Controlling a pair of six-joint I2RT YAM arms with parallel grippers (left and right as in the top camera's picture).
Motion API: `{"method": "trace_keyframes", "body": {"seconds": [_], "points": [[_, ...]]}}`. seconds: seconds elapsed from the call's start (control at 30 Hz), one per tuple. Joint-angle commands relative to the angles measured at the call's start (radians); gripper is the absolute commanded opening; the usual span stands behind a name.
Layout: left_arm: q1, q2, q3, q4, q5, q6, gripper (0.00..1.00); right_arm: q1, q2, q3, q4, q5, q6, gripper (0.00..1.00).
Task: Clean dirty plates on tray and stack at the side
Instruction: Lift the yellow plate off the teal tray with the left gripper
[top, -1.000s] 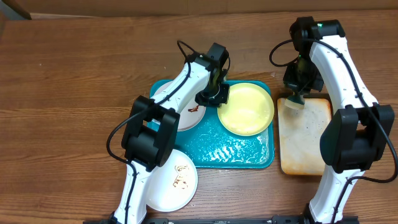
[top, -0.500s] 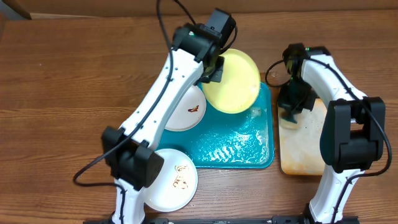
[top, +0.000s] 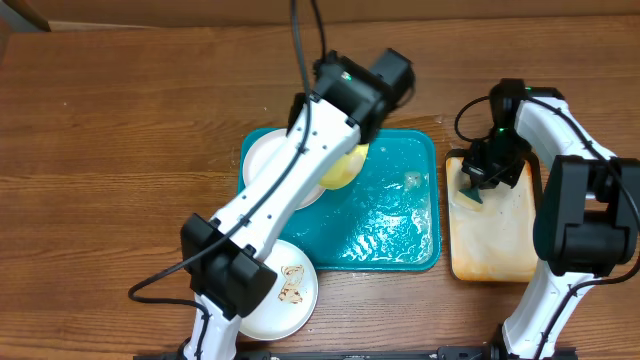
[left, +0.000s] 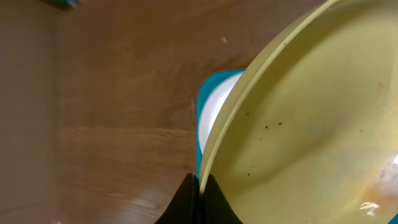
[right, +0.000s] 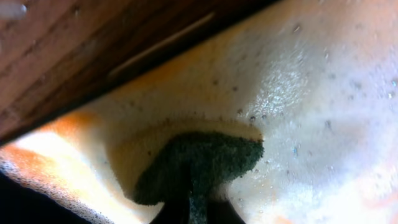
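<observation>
Pale-yellow round plate (left: 298, 124), glossy and dark-speckled, in left gripper (left: 199, 183).

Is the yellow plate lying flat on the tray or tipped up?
Tipped up: left gripper holds the yellow plate by its rim.

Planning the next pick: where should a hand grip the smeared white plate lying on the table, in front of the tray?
Pinch the rim at its right edge, probably coming in from the right. The white plate lies flat, so only the thin rim offers a hold; the left arm covers its left part, and the tray sits just beyond it.
</observation>
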Motion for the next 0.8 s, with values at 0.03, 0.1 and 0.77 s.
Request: {"method": "trace_keyframes", "body": {"seconds": [0.03,0.1,0.77], "points": [[-0.087,0.001,0.006,-0.015,-0.279,-0.045,0.04,-0.04,-0.023,-0.011,0.019,-0.066,-0.024,0.04],[-0.114,0.001,0.006,-0.031,-0.344,-0.045,0.04,-0.05,-0.023,-0.011,0.023,-0.073,-0.024,0.04],[-0.178,0.001,0.005,0.013,-0.664,0.08,0.04,-0.064,-0.023,-0.011,0.026,-0.128,-0.024,0.04]]}}
